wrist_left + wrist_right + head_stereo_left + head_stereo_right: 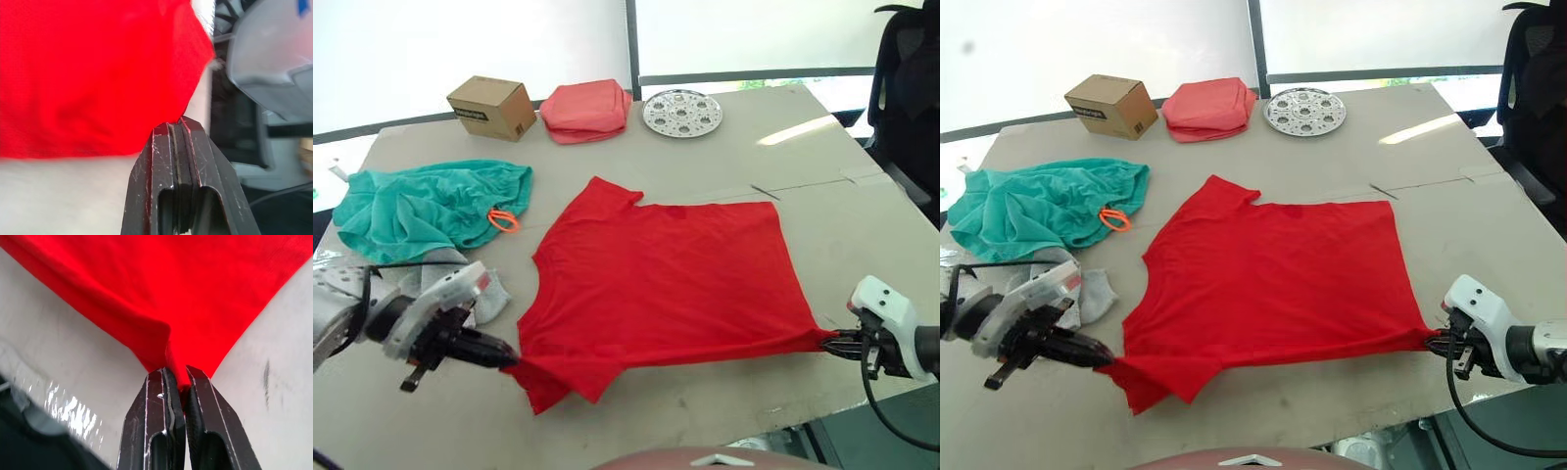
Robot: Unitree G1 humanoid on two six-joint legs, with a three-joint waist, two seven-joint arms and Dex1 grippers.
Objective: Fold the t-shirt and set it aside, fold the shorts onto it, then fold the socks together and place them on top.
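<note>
The red t-shirt (pixel 666 284) lies spread across the middle of the frame on the grey bench (pixel 822 186), its collar toward the left and its hem toward the right. The left pincer (pixel 509 360), at the lower left of the frame, is clenched on the shirt's near shoulder; the left wrist view shows its black fingers (pixel 168 161) pressed together with red cloth caught at their tips. The right pincer (pixel 830 341), at the lower right of the frame, is clenched on the shirt's near hem corner, and the right wrist view shows the fabric gathered to a point between its fingers (pixel 161 401). The near edge of the shirt runs taut between the two pincers.

The teal shorts (pixel 426 208) lie crumpled at the left of the frame, close beside the shirt, with the orange drawstring loop (pixel 504 220) on their right edge. The grey socks (pixel 480 289) lie just below the shorts, near the left arm.

Along the upper edge of the bench stand a cardboard box (pixel 491 107), a folded salmon-pink cloth bundle (pixel 587 110) just beside it, and a round perforated metal tray (pixel 681 112). A black chair (pixel 906 88) stands at the upper right of the frame.
</note>
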